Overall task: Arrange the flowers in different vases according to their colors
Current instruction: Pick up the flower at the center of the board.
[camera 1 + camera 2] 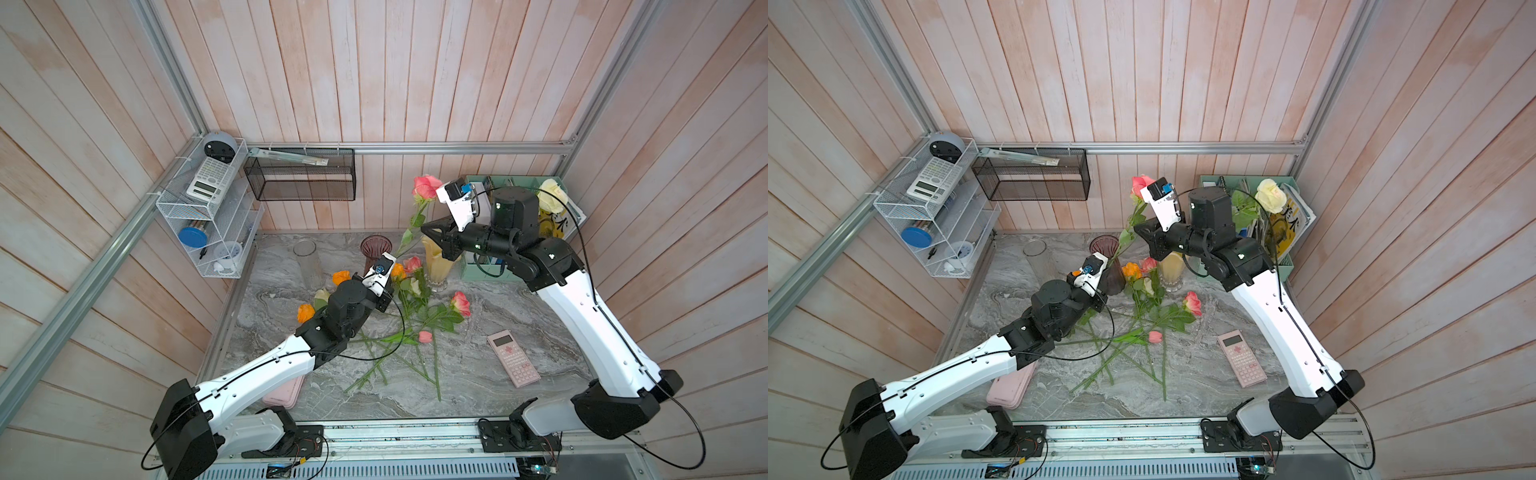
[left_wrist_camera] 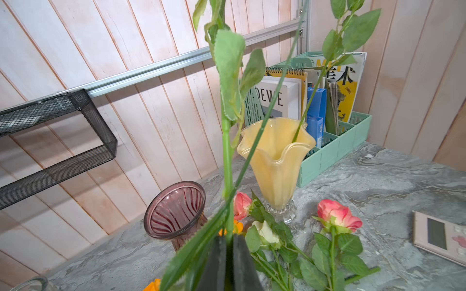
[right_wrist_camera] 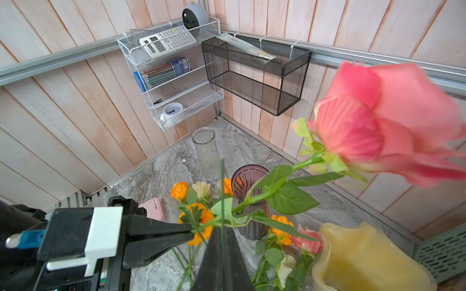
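Tool (image 3: 193,232) (left) tight on rose (image 3: 388,121) stem

Table (image 1: 478,399): grey marble pattern, white veins. Walls (image 1: 415,83): pale pink-white planks. Glass vase (image 1: 305,253): clear. Ribbed vase (image 2: 176,209): dark purple. Wavy vase (image 2: 277,161): pale yellow. Raised rose (image 3: 390,121): pink, with green stem and leaves. Loose flowers (image 1: 460,302) on the table: orange, pink and cream, green stems. Far rose (image 1: 1271,195): cream-white. Calculator (image 1: 513,358): pink. File holder (image 2: 353,133): mint green. Basket (image 1: 301,183): black mesh. Rack (image 1: 208,208): white wire. Arms (image 1: 582,332): white shells, black joints.
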Controlling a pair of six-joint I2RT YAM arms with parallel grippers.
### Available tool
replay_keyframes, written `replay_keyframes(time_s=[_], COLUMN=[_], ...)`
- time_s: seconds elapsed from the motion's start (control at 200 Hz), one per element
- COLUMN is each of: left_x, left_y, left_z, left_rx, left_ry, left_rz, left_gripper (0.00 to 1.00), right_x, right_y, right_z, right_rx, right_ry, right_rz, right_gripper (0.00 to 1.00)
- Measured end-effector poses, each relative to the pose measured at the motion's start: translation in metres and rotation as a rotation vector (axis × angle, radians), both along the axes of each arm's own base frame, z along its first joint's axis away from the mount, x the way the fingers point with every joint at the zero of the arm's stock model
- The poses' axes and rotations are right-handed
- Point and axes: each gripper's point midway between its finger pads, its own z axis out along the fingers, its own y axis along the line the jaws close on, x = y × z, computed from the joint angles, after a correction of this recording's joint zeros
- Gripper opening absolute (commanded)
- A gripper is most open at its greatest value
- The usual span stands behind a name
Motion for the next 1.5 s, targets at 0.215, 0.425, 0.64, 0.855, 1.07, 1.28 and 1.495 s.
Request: replay_keyframes(time_s=[0.215, 0.425, 0.64, 0.855, 1.07, 1.28, 1.495], left_x=[-0.012, -0.019, -0.016, -0.024, -0.027, -0.043, -0.045], left_y=[-0.015, -0.034, -0.03, -0.034, -0.031, -0.034, -0.032], left_z=[-0.009, -0.01, 0.009, 0.001, -0.01, -0.088, -0.097], left_rx=[-0.02, -0.058, -0.114, -0.081, -0.061, 0.143, 0.172], left_ry=[0.04, 0.042, -0.002, 0.019, 0.036, 0.193, 0.213], left_rz=[-0.075, -0.106, -0.059, -0.058, -0.047, -0.089, -0.086], left_gripper=[0.08, 0.06, 0.06, 0.09, 0.14, 0.15, 0.15], right_x=[-0.001, 0.013, 0.039, 0.042, 0.041, 0.039, 0.032], right_y=[0.001, 0.044, 0.083, 0.082, 0.081, 0.07, 0.061], right_z=[0.003, 0.021, 0.035, 0.019, 0.017, 0.058, 0.062], right_rx=[0.042, 0.051, 0.055, 0.025, 0.016, 0.085, 0.091], right_ry=[0.008, 0.055, 0.098, 0.171, 0.171, 0.025, -0.004], right_rz=[-0.003, 0.08, 0.125, 0.115, 0.116, 0.101, 0.085], right_gripper=[0.0, 0.0, 0.0, 0.0, 0.0, 0.0, 0.0])
